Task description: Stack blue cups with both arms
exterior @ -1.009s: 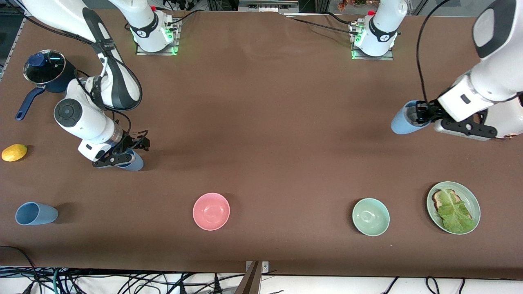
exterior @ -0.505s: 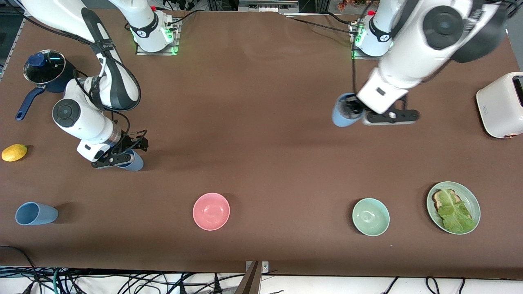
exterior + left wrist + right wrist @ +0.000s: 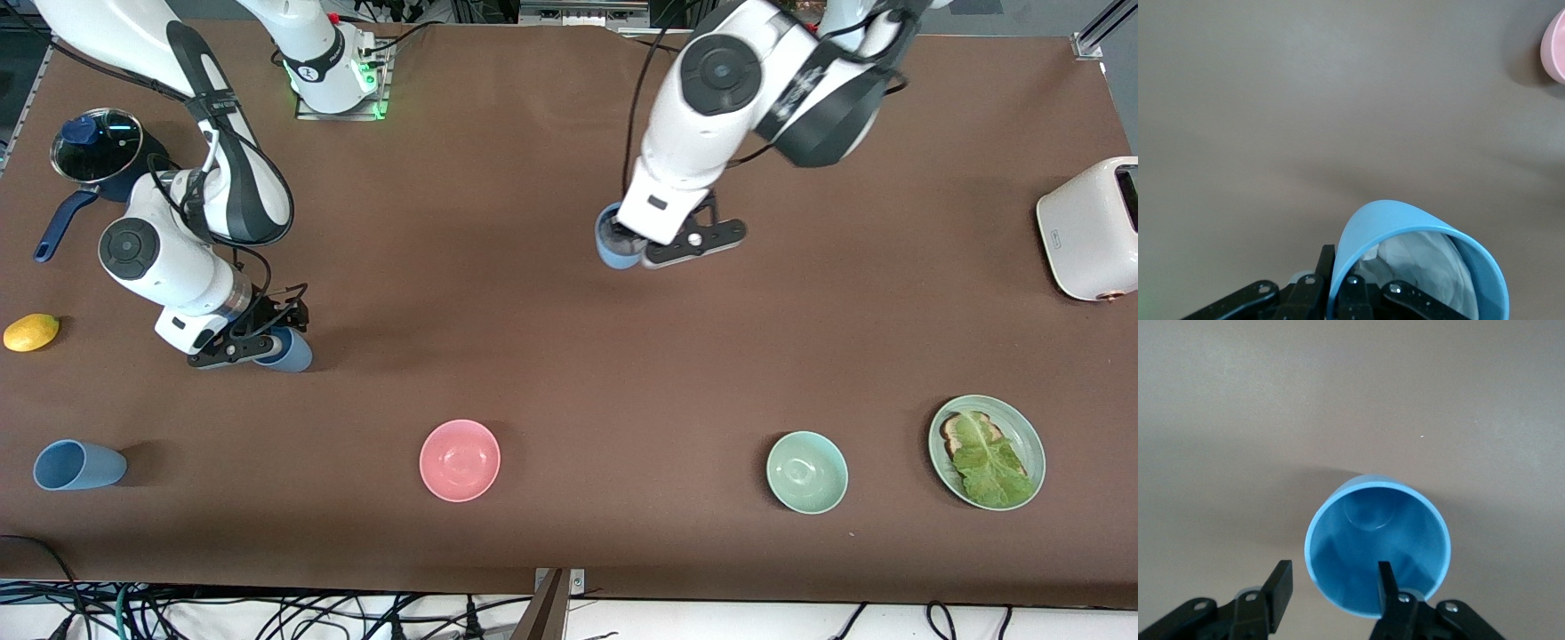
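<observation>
My left gripper (image 3: pixel 627 240) is shut on the rim of a light-blue cup (image 3: pixel 613 240), held in the air over the middle of the table. In the left wrist view, this cup (image 3: pixel 1418 230) has one finger inside it and one outside, and something pale and crumpled shows inside. A second blue cup (image 3: pixel 292 351) stands on the table toward the right arm's end. My right gripper (image 3: pixel 265 342) is open astride the rim of that cup (image 3: pixel 1377 540), with one finger (image 3: pixel 1386 587) inside and the other (image 3: pixel 1278 593) outside, clear of the wall. A third blue cup (image 3: pixel 78 465) stands upright nearer the front camera.
A dark-blue lidded saucepan (image 3: pixel 98 147) and a lemon (image 3: pixel 31 332) lie at the right arm's end. A pink bowl (image 3: pixel 460 460), a mint bowl (image 3: pixel 806 471) and a green plate (image 3: pixel 1036 444) of toast and lettuce line the front. A white toaster (image 3: pixel 1089 227) stands at the left arm's end.
The left arm has swung its cup from the left arm's end of the table to over the middle. The right gripper's jaws have narrowed around the standing cup's rim.
</observation>
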### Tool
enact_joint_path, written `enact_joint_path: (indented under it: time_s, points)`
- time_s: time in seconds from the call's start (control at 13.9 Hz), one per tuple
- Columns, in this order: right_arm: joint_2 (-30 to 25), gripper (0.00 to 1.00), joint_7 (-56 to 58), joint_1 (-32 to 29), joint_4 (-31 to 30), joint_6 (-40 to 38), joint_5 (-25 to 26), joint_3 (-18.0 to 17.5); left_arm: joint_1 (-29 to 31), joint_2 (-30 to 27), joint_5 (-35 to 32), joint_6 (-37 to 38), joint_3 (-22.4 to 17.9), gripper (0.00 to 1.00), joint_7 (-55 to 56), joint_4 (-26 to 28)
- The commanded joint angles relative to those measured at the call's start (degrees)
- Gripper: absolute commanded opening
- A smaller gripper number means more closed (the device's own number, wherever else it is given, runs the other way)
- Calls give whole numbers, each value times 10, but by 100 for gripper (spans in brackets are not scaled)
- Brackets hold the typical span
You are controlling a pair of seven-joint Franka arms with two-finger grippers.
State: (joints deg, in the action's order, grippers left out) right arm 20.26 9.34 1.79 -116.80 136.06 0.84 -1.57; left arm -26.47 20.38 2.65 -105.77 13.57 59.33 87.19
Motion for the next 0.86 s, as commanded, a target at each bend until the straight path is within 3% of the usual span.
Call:
enact_joint_path:
  time_s: [0.0, 0.36, 0.65, 0.79]
  points:
    - [7, 43, 10, -4, 9, -3, -1, -3, -50, 49, 3, -35, -35, 0, 54, -33]
    - [7, 12, 10, -4, 9, -4, -1, -3, -86, 116, -11, -127, -59, 0, 90, -29]
    - [5, 0, 10, -3, 9, -7, -1, -3, -87, 164, -12, -200, -65, 0, 90, -25]
    - [4, 0, 11, -3, 9, -7, -1, -4, -87, 187, -23, -235, -67, 0, 90, -25]
